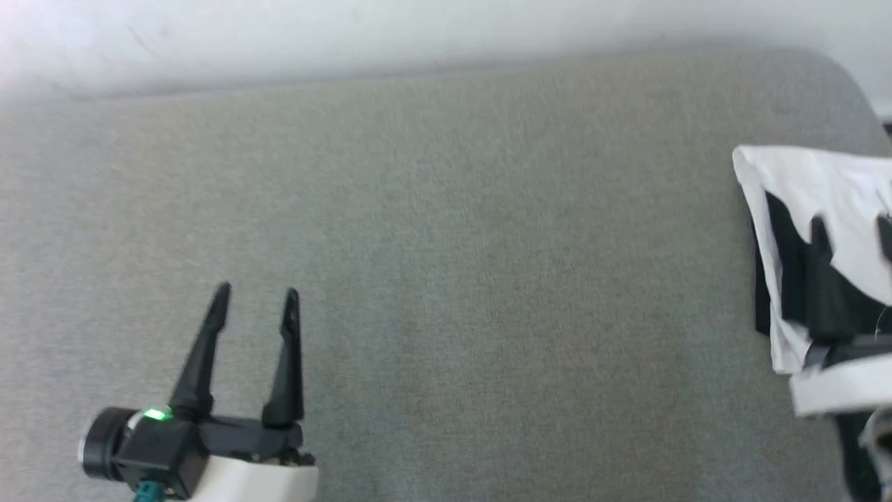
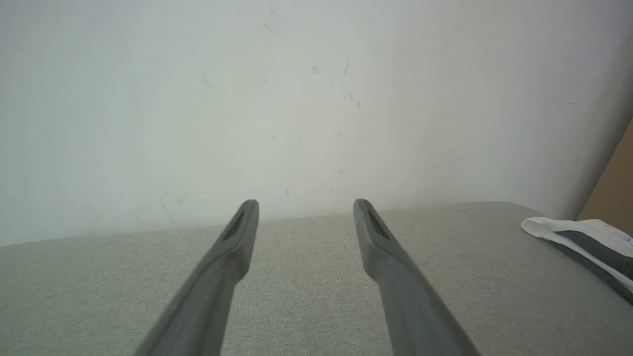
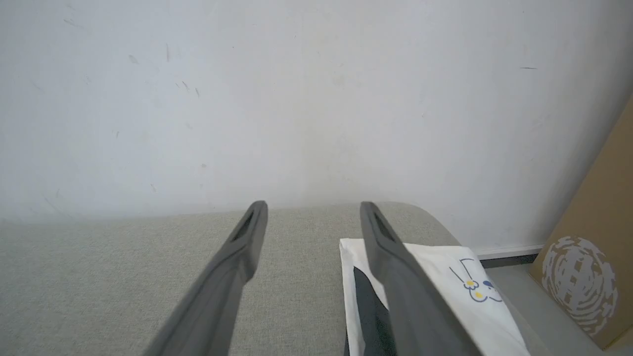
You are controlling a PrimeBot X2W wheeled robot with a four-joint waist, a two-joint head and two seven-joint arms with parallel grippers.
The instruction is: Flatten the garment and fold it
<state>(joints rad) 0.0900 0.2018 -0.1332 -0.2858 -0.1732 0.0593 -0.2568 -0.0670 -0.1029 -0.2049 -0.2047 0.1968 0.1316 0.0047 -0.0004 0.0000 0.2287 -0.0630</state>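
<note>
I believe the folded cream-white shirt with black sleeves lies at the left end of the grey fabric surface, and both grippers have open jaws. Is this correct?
Not quite: the cream-white shirt with black sleeves lies at the right end of the grey fabric surface, as the head view shows. The left gripper and right gripper do have open jaws.
</note>
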